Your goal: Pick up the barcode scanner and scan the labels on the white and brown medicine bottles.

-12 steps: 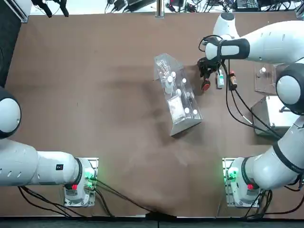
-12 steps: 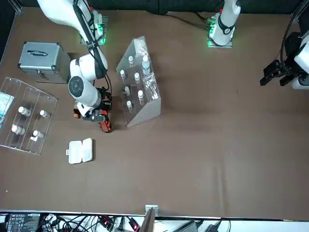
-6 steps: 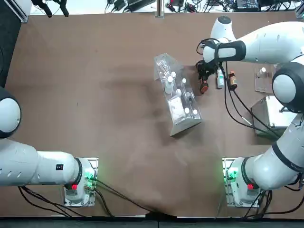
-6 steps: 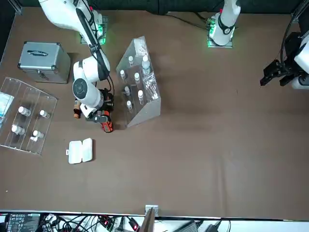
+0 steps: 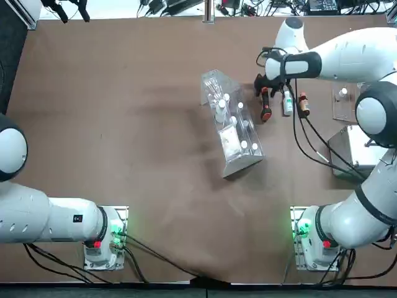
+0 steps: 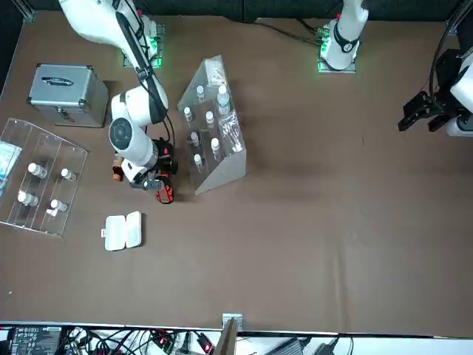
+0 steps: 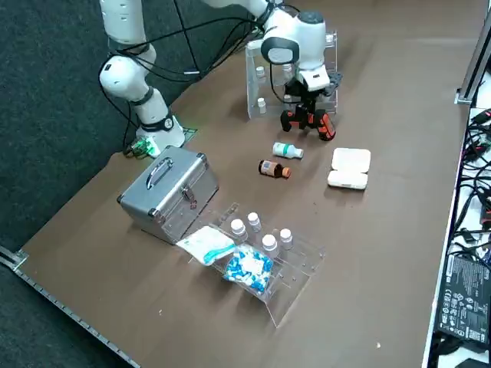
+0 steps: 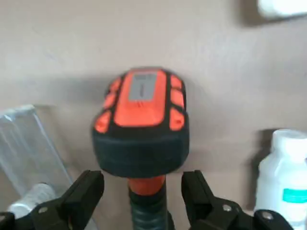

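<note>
Plainly found the barcode scanner (image 5: 266, 107) lying flat on the brown surface (image 5: 124, 93) in the upper right of the top view, orange head toward the upper edge of that frame. Noted the white medicine bottle (image 5: 288, 104) just right of it there, on its side, and the brown medicine bottle (image 5: 303, 103) just beyond, also lying down, neither touching the scanner.

Saw the right gripper (image 8: 142, 187) low over the scanner's handle end, fingers (image 8: 88, 191) apart and straddling the black grip, with a gap showing on each side and nothing clamped. Placed the clear rack of vials (image 5: 232, 127) close on the scanner's other side.

Judged the step as the grip on the handle itself. Could read it two ways: fingers about to close on the scanner, or just spread after setting it down beside the bottles. Could not settle which from this alone. Either way, called for care in a tight spot, rack on one flank and white bottle on the other.
</note>
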Available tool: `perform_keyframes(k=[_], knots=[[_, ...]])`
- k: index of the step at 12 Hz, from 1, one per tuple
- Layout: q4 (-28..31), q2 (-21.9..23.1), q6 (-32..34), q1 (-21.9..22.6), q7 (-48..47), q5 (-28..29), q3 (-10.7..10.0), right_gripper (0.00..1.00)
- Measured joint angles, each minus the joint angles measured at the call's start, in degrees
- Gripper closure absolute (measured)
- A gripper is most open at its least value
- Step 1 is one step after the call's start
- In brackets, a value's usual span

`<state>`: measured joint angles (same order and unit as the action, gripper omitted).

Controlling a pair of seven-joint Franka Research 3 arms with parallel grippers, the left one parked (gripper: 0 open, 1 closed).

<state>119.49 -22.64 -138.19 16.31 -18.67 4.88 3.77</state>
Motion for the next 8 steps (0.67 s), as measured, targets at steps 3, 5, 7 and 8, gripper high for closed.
perform_keyframes(k=[3, 5, 7, 8], knots=[[-3.37, 3.45, 4.69, -0.38, 0.00, -0.17, -0.85, 0.00], [-11.12, 7.54, 19.96, -1.96, 0.10, -0.49, -1.38, 0.00], [-16.54, 9.54, 28.21, -4.37, 1.65, -0.64, -1.50, 0.00], [-18.75, 10.48, 31.07, -5.77, 3.28, -0.65, -1.58, 0.00]])
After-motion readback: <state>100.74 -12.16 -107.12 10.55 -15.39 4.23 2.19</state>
